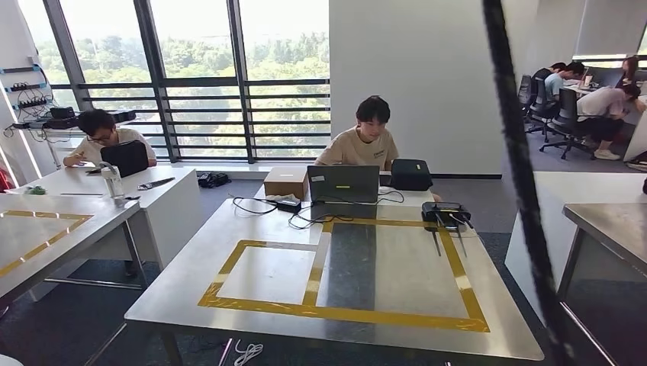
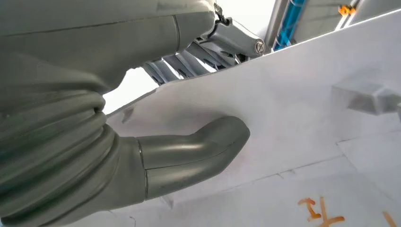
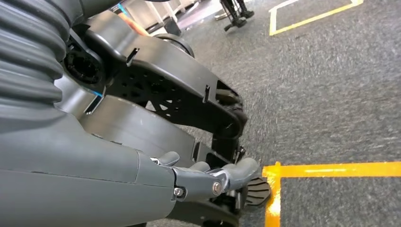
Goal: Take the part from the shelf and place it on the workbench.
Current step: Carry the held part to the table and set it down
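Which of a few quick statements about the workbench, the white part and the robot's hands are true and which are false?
1. The left hand grips a white part, thumb pressed on its face. True.
2. The workbench carries red tape. False: the tape is yellow.
3. The white part already lies on the workbench. False: it is in the left hand, and the taped area is bare.
4. An open laptop sits at the workbench's far edge. True.
5. The right hand holds a box. False: its fingers are curled on nothing, above grey carpet.
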You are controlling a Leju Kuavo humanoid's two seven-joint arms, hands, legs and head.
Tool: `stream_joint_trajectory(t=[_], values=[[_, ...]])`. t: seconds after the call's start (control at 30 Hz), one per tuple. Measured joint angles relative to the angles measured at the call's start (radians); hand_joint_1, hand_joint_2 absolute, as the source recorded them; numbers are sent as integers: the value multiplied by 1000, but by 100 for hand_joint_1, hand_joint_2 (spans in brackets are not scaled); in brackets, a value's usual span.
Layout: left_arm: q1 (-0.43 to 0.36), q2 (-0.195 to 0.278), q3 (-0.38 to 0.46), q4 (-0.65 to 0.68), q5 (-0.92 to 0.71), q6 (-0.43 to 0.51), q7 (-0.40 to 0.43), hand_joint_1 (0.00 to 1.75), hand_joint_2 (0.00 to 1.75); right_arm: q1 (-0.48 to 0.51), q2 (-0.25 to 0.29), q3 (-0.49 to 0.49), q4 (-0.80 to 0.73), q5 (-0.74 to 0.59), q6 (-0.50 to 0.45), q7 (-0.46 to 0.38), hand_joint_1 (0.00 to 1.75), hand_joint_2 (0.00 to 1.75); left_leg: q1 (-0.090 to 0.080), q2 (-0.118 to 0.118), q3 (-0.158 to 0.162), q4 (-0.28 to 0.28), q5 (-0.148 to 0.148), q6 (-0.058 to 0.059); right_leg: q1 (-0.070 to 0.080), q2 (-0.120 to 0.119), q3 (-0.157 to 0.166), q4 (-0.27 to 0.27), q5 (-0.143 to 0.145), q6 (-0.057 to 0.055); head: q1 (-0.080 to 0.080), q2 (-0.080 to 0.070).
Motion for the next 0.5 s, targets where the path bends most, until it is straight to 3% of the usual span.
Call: stream_joint_trajectory(t=[0.07,0.1,0.13,0.2,0.27,0.4,0.43,0.5], values=[[0,0,0,8,0,0,0,175,175,2,1,-2,0,0,0,3,0,175,0,2,-86,127,-29,-2,3,-2,16,0,-15,-5,-1,0],[1,1,0,11,0,0,1,175,175,3,1,-3,0,0,0,4,0,175,0,3,-113,152,-18,-1,4,-2,25,0,-23,-6,-2,0],[1,1,0,14,0,0,1,175,175,4,1,-3,0,0,0,4,0,175,-1,4,-119,136,13,1,5,-2,37,0,-32,-5,-2,0],[0,2,0,18,0,-1,1,175,175,4,1,-4,0,0,-1,4,0,175,-4,9,-81,14,107,10,5,-2,63,0,-54,0,-3,0],[-6,4,-1,22,0,-2,1,175,175,3,2,-5,0,-2,-2,6,0,175,-12,17,-34,-94,147,22,7,-3,76,-2,-75,11,-3,-1],[-19,5,-2,29,0,-6,0,175,175,0,2,-6,0,-4,-5,7,0,175,-15,10,-8,-131,118,48,9,-7,86,17,-74,34,0,0],[-23,5,-3,30,-1,-6,0,175,175,-2,2,-6,0,-4,-5,7,0,175,-14,7,3,-134,111,54,8,-6,68,52,-72,38,1,0],[-28,5,-3,31,-1,-7,0,175,175,-3,2,-6,0,-3,-5,7,0,175,-13,5,25,-138,95,63,6,-2,-4,163,-87,45,3,0]])
